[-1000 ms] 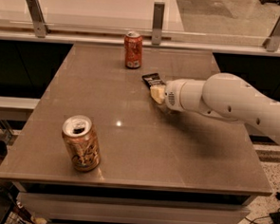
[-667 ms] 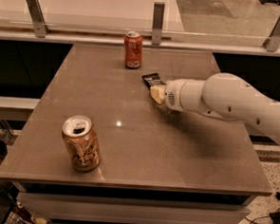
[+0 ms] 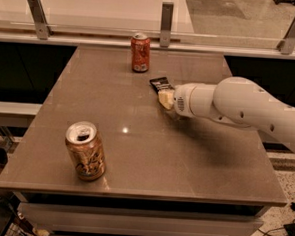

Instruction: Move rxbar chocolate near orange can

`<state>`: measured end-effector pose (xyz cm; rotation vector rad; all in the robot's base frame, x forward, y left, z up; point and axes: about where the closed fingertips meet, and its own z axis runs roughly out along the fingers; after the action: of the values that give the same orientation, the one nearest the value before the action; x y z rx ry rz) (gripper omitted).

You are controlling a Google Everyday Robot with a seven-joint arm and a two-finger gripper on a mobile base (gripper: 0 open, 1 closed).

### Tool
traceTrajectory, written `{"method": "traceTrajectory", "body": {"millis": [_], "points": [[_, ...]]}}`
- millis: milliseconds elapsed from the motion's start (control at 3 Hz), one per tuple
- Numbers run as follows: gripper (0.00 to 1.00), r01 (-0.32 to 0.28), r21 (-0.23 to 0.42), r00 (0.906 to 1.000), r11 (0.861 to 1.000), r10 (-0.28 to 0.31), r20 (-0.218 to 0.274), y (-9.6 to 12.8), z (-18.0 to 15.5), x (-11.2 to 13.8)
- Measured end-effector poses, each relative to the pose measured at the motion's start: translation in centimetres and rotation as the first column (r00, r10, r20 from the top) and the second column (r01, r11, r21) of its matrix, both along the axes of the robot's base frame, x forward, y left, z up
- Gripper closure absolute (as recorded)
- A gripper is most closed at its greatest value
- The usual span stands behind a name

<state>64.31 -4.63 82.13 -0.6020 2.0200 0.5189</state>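
The rxbar chocolate [image 3: 160,84] is a black wrapper lying on the table right of centre, near the far side; only its far end shows. My gripper [image 3: 165,99] comes in from the right on a white arm and sits over the bar's near end, hiding it. The orange can [image 3: 85,151], golden-orange with a brown swirl and an open silver top, stands upright near the table's front left corner, far from the bar.
A slimmer reddish-orange can [image 3: 140,52] stands upright at the back centre of the brown table [image 3: 135,154]. A glass rail with metal posts [image 3: 166,22] runs behind the table. Dark gaps lie to the left and right of the table.
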Motion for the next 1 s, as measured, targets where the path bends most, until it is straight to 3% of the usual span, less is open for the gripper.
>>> {"method": "traceTrajectory", "body": {"millis": [667,1000], "points": [[1.0,0.0,0.0,1.0,1.0,0.0,0.0,0.0,0.0,0.0],[1.0,0.036,-0.059,0.9981,0.998,-0.033,0.052,-1.5,3.4,0.2]]}}
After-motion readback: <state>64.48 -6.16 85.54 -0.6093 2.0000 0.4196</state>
